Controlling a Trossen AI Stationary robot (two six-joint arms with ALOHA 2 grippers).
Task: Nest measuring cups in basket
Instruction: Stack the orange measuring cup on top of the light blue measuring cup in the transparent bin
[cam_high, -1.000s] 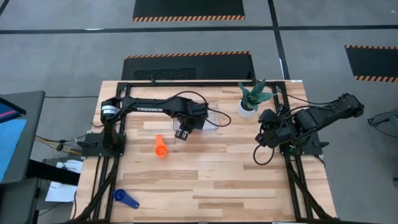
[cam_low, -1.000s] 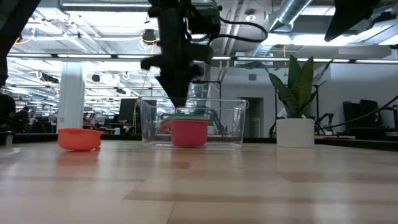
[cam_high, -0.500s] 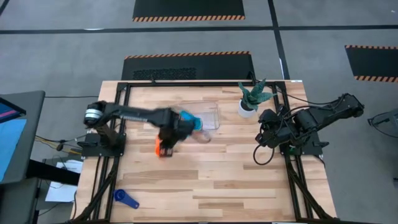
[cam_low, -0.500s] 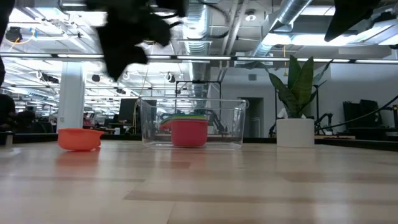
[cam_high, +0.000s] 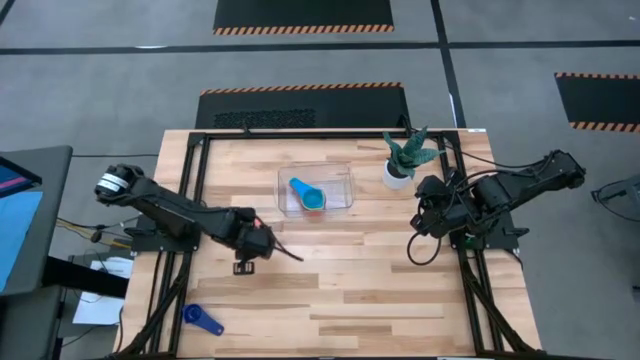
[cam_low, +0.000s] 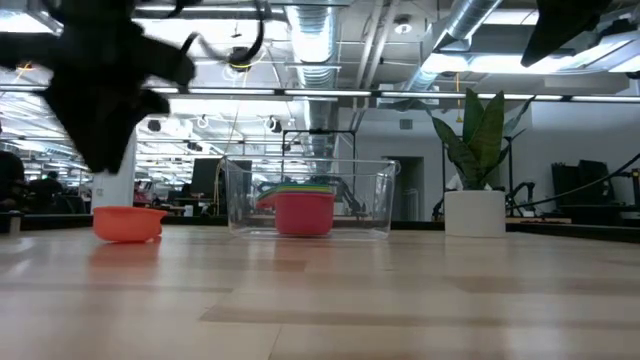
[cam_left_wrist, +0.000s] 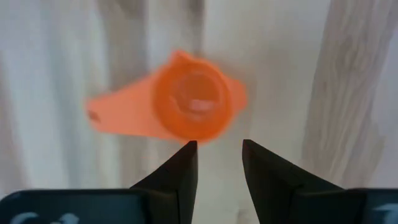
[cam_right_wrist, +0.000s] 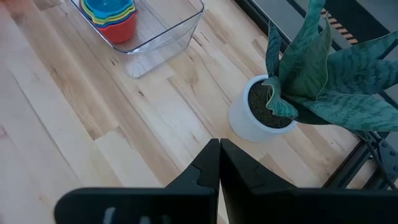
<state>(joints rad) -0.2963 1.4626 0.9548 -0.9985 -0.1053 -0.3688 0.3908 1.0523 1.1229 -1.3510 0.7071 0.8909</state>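
Observation:
My left gripper (cam_left_wrist: 217, 149) is open and points down over the orange cup (cam_left_wrist: 193, 102), which sits upright on the table with its flat handle (cam_left_wrist: 118, 109) out to one side. The low view shows that gripper (cam_low: 100, 100) well above the orange cup (cam_low: 128, 222); the high view has it (cam_high: 244, 262) covering the cup. The clear basket (cam_high: 340, 172) holds a nested stack, light blue cup (cam_high: 305, 193) on top, red cup (cam_low: 303, 213) lowest. A dark blue cup (cam_high: 203, 319) lies near the table's near left corner. My right gripper (cam_right_wrist: 219, 152) is shut, parked at the right edge.
A white pot with a green plant (cam_high: 398, 172) stands right of the basket near the far edge, close to the right arm (cam_high: 470, 205). Bare wooden table (cam_high: 360, 290) stretches across the middle and near side. Black frame rails (cam_high: 170, 300) run along both side edges.
My left arm has swung from over the basket toward the table's left and near edge, and now hangs above the orange cup. The nested stack in the basket, hidden by the arm a second ago, now shows. The right arm has kept still.

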